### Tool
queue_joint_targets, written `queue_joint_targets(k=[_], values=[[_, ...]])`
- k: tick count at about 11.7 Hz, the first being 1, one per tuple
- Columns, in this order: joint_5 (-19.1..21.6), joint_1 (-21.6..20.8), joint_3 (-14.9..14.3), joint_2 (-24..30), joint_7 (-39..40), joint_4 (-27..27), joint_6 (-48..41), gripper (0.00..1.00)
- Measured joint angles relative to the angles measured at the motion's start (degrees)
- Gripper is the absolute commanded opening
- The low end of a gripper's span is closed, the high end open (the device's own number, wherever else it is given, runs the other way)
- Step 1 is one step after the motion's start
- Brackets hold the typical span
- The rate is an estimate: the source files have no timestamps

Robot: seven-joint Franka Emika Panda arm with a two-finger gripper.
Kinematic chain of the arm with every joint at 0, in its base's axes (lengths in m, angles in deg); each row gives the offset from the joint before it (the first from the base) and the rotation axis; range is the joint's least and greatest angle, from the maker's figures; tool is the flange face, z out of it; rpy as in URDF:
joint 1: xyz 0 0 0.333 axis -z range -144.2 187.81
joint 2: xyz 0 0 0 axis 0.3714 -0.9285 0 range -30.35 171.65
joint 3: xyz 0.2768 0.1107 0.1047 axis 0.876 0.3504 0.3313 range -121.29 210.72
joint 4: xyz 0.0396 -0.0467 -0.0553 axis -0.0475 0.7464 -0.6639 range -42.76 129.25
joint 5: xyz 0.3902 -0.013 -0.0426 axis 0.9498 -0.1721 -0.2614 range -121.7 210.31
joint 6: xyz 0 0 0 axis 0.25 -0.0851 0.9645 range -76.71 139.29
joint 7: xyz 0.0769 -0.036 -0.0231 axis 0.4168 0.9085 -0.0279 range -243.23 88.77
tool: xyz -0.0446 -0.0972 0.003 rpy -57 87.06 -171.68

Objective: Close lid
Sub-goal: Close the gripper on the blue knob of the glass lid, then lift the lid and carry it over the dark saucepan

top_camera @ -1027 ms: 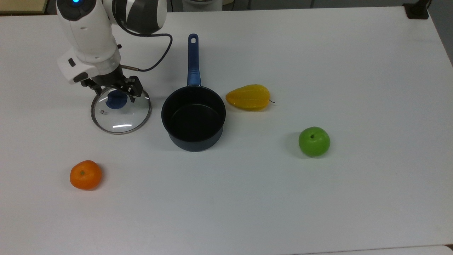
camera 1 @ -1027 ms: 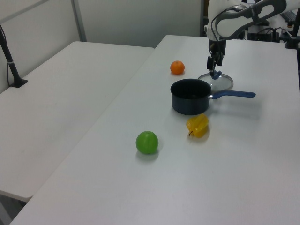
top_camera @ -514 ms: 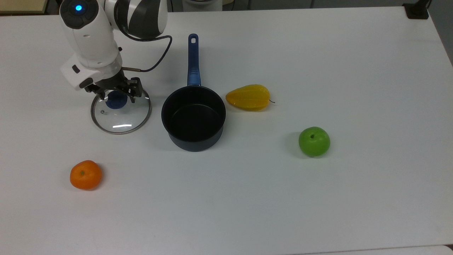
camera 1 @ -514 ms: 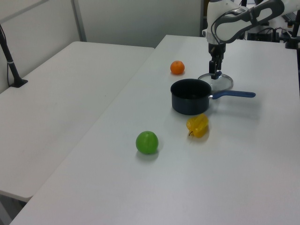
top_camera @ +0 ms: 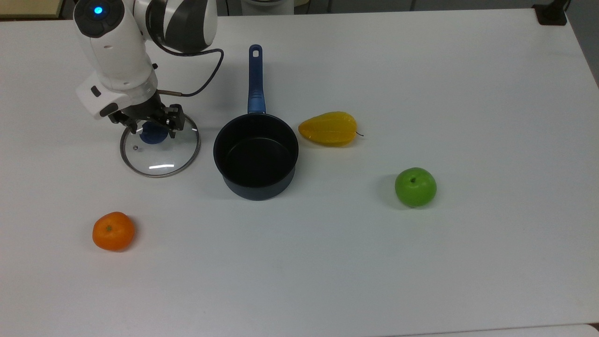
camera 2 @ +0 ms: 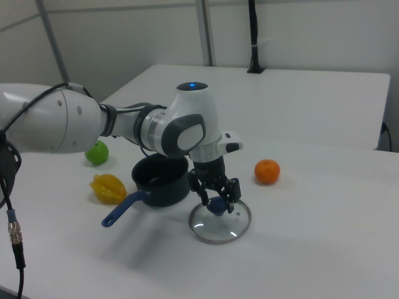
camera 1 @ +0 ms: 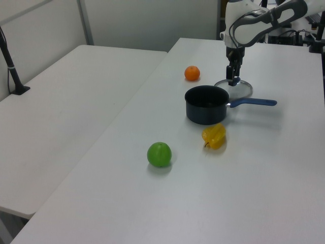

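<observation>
The lid is a round disc of clear glass with a thin metal rim, a blue knob at its centre and a small steam vent (a tiny metal dot at about 8 o'clock from the knob in the top view). A bright streak of light reflects on the glass near its lower edge. It lies flat on the white table, at 9 o'clock from the saucepan in the top view, near it but apart. In the right view the lid sits at about 4 o'clock from the pan.

The gripper hangs low over the lid with one black finger on each side of the blue knob; the fingers stand apart, and it is not possible to tell if they touch the knob. In the right view the gripper points straight down, with the knob between the fingertips.

The saucepan is dark and stands uncovered, its blue handle pointing to 12 o'clock in the top view. An orange lies at about 7 o'clock from the lid. A yellow starfruit lies just beside the pan at 2 o'clock, and a green apple is well apart at 4 o'clock from the pan.
</observation>
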Motion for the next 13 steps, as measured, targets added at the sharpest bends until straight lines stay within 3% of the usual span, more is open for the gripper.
queue_joint_targets(k=[2,5,7,9,13], values=[[0.31,0.0,0.01,0.0,0.0,0.0,0.06,0.82],[0.94,0.0,0.03,0.0,0.02,0.0,0.2,0.55],[1.85,0.0,0.03,0.0,0.65,-0.02,0.24,0.47],[2.33,0.48,0.0,0.03,0.94,-0.21,0.24,0.41],[3.4,2.05,0.0,1.91,0.35,-2.01,-2.82,0.41]])
